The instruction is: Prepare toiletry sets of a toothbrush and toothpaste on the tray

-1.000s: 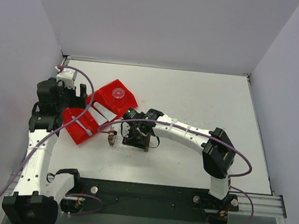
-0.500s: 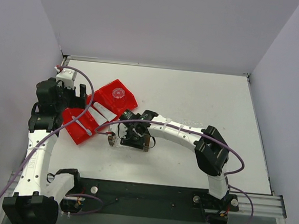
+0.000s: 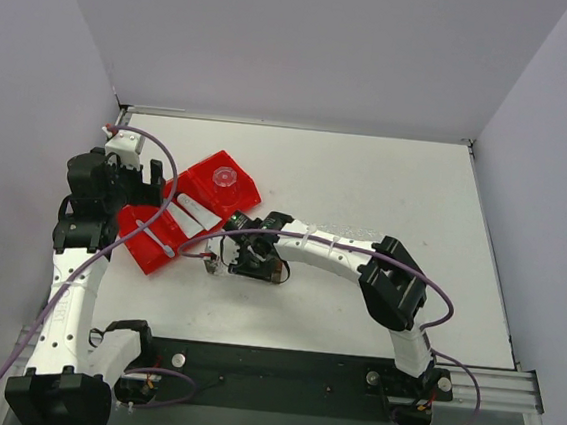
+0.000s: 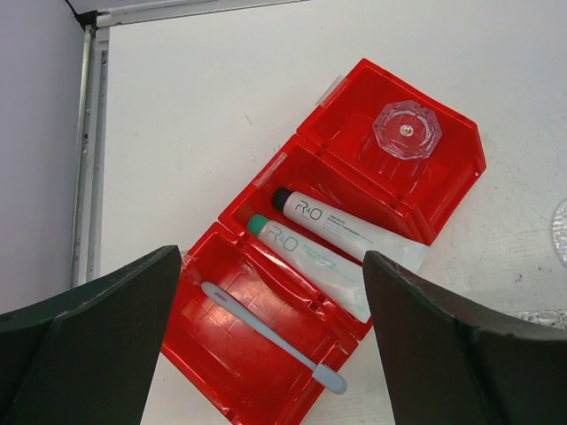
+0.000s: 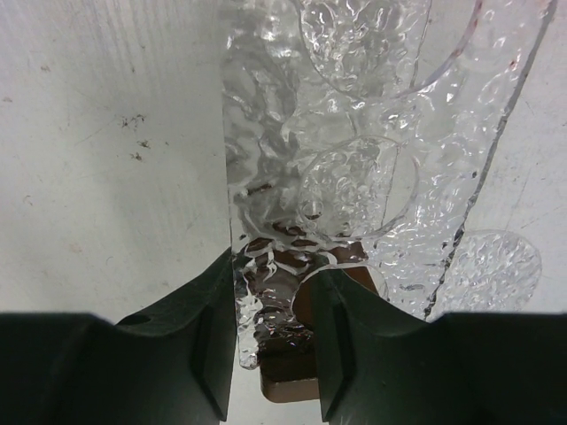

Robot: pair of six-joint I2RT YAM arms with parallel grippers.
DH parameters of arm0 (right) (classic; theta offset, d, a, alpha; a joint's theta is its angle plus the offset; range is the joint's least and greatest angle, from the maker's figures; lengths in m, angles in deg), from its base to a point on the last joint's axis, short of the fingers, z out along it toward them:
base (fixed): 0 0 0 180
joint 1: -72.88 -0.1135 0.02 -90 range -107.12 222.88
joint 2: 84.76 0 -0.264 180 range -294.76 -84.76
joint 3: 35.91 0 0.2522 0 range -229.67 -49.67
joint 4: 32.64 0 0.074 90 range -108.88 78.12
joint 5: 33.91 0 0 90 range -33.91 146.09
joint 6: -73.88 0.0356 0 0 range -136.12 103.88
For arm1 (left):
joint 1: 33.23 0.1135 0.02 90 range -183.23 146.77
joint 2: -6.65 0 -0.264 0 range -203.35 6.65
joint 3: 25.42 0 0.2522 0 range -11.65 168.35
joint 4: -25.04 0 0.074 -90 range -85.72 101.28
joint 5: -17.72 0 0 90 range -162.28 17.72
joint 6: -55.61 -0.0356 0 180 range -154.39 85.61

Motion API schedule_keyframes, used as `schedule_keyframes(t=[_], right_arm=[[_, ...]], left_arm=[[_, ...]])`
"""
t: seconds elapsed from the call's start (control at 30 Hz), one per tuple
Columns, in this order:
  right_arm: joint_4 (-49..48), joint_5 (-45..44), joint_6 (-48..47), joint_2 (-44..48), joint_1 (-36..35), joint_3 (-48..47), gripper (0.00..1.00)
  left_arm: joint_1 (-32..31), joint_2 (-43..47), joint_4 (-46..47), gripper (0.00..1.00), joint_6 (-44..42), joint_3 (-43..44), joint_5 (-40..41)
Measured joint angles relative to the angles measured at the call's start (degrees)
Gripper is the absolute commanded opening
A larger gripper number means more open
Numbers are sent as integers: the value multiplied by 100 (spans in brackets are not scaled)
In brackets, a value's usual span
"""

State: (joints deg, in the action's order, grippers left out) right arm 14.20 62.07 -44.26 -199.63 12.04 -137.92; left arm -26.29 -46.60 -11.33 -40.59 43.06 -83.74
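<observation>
The tray (image 5: pixel 354 133) stands on edge in the small clear rack (image 5: pixel 288 385) with brown ends, left of the middle of the table (image 3: pixel 387 182) and just beside the red bin (image 4: pixel 221 372). The right tool (image 5: pixel 273 274) reaches down over it with one finger on each side of the tray's rim. The gap is narrow, but whether the pads already press the plastic cannot be told.

The step in hand looks like fetching the tray from the rack. Nothing is set out yet: the toothbrush (image 4: pixel 266 332) and the toothpaste tubes (image 4: pixel 341 232) lie in the bin toward the table's left edge, below the left tool (image 4: pixel 270 257), which is spread wide and empty.

The next move calls for opening the fingers and closing them again before a straight lift clear of the rack. The tray then needs laying flat on the table.
</observation>
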Motion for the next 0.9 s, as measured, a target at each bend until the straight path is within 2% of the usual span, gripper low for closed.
schedule_keyframes(t=[0.13, 0.57, 0.9], right_arm=[[4, -129, -2, 24, 0, 2, 0], [190, -393, -328, 1141, 136, 258, 0], [219, -85, -914, 1952, 1279, 916, 0]], left_arm=[[2, 0, 0, 95, 0, -7, -20], [28, 22, 7, 95, -2, -87, -42], [31, 22, 15, 95, -2, -116, -59]])
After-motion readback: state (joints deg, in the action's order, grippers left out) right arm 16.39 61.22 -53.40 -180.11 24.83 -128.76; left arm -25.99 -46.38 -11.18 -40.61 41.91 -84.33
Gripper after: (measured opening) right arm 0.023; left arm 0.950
